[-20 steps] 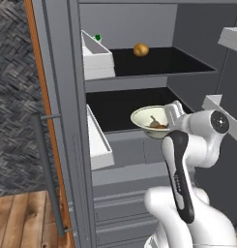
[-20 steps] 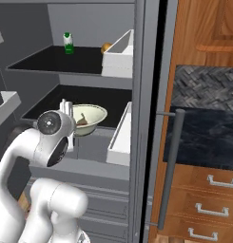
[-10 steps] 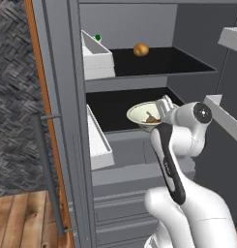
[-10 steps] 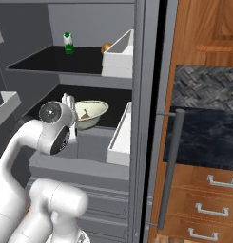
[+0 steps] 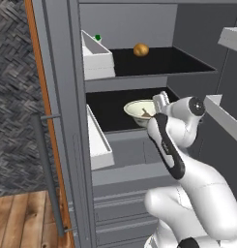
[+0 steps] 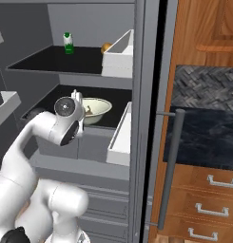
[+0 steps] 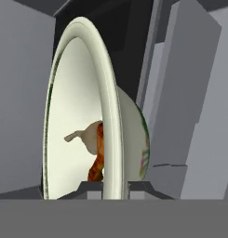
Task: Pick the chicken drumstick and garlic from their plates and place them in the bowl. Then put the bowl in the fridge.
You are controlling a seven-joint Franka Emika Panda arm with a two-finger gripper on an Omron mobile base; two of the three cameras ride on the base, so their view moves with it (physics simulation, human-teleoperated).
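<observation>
The fridge (image 5: 66, 121) stands open, its dark shelves facing the robot, with white door bins (image 5: 98, 140) on the door at the left of the left base view and at the right of the right base view (image 6: 120, 137). The arm reaches in at the level of the lower shelf (image 5: 110, 114).

The bowl (image 5: 140, 110) sits over the front part of that lower shelf, upright; whether it rests on the shelf cannot be told. In the right base view the bowl (image 6: 95, 109) lies just beyond the hand. The gripper (image 7: 114, 186) is clamped on the bowl's near rim (image 7: 110, 139): in the hand view the two dark tips stand close together with the cream rim between them, one finger inside the bowl and one outside. The jaws are nearly closed, parted only by the thin wall.

Inside the bowl lie the reddish-brown drumstick (image 7: 97, 162) and the pale garlic (image 7: 85, 136), touching each other.

On the upper shelf sit a golden ball (image 5: 140, 49) and a small green-capped bottle (image 6: 68, 42), well apart.
</observation>
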